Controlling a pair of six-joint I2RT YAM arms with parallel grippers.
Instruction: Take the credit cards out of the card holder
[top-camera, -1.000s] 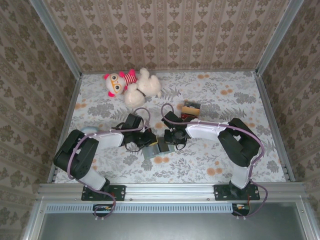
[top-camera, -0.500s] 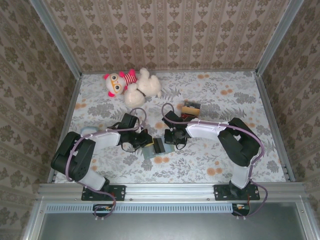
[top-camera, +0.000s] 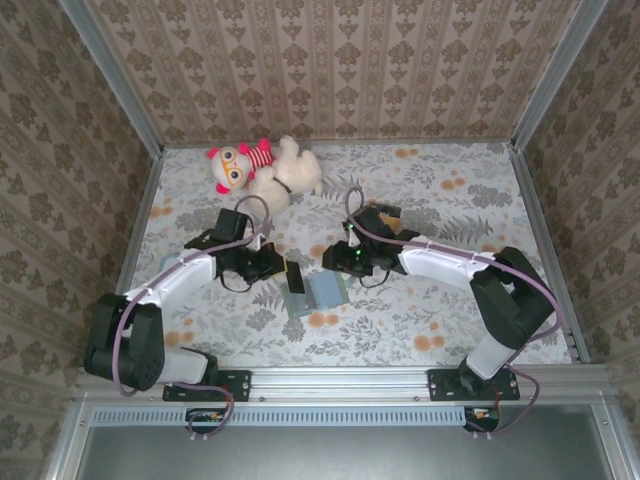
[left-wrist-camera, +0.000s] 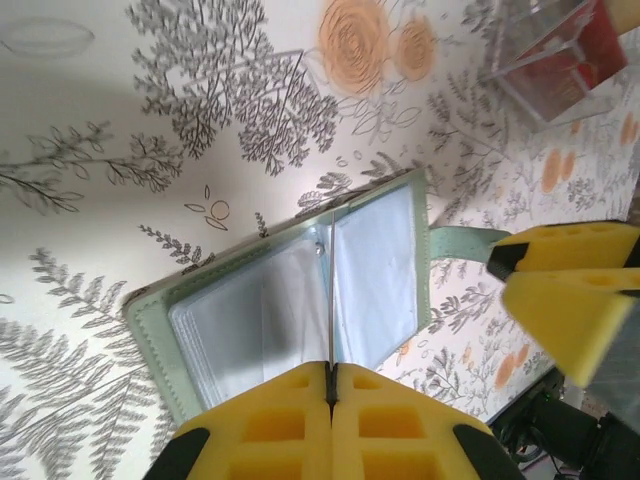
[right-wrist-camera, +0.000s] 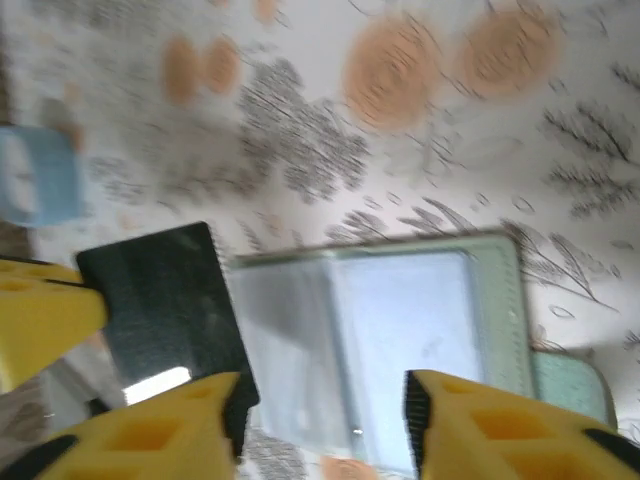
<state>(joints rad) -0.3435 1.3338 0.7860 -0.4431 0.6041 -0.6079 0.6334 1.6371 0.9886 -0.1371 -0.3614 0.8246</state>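
Left wrist view shows the left jaws pressed together on a dark card (top-camera: 295, 275), which is seen there edge-on as a thin line in the seam between them. The card appears to be free of the sleeves. It is held just above the left part of the card holder (left-wrist-camera: 380, 270), which lies open and flat on the worktop (left-wrist-camera: 150, 120). The right jaws are spread, with nothing between them, close by the holder's right edge; whether the holder is touched cannot be told.

The step in hand is judged to be the carrying away of the drawn card. It would best be lifted straight clear, so that the soft cover is not dragged along. It should then be passed to the right jaws in the air and laid on bare worktop well apart from the holder and from the red box (left-wrist-camera: 560, 55). The left pinch should be released only once the right jaws hold the card. The clear sleeves look empty, but a further card cannot be ruled out.
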